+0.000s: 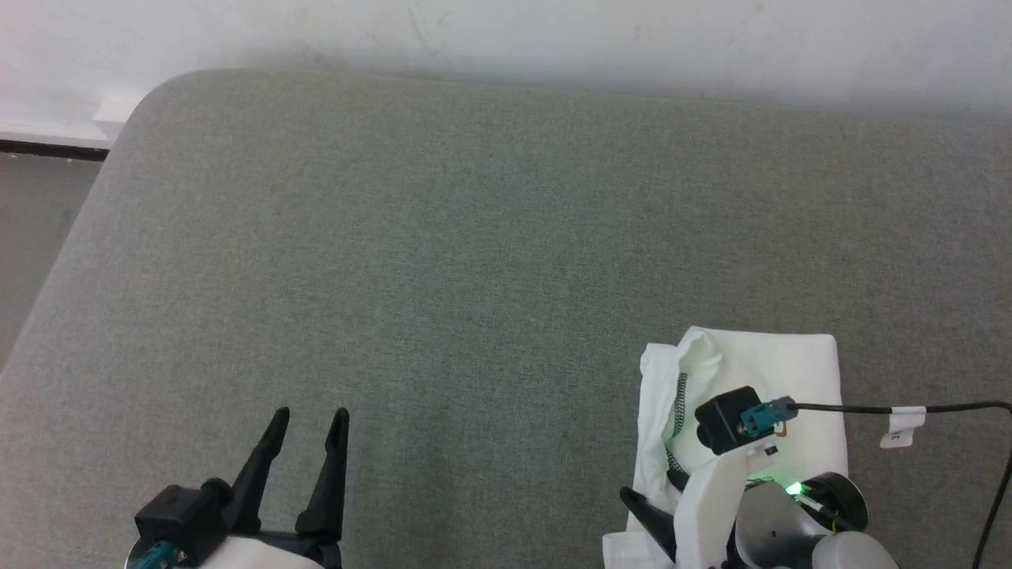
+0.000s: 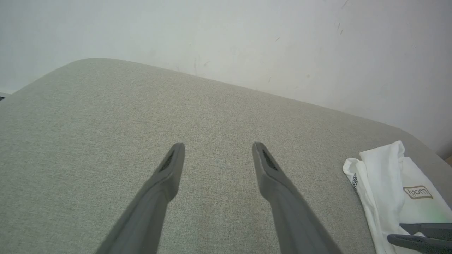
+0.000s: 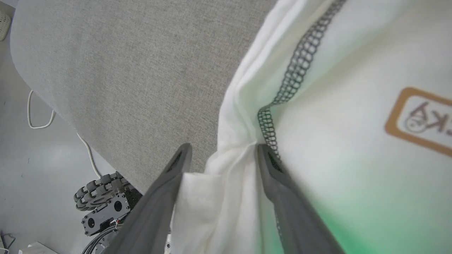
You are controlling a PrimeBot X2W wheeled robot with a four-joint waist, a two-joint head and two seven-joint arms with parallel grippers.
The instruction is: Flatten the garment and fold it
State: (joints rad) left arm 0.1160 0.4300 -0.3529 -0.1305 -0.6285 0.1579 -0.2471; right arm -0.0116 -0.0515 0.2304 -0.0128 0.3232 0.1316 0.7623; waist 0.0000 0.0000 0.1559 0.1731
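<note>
While the garment [image 1: 791,363] lay folded compactly at the table's [image 1: 474,261] near right edge, the right gripper [image 3: 223,147] straddled its side fold with jaws spread. The left gripper [image 1: 311,415] hung spread over bare surface, and folding looked essentially done.

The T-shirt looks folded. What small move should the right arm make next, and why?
Probably draw the right gripper straight back from the T-shirt. Its jaws stand open with a fold of white fabric between them, and the shirt lies folded on the grey padded surface; a sideways move might drag it.
</note>
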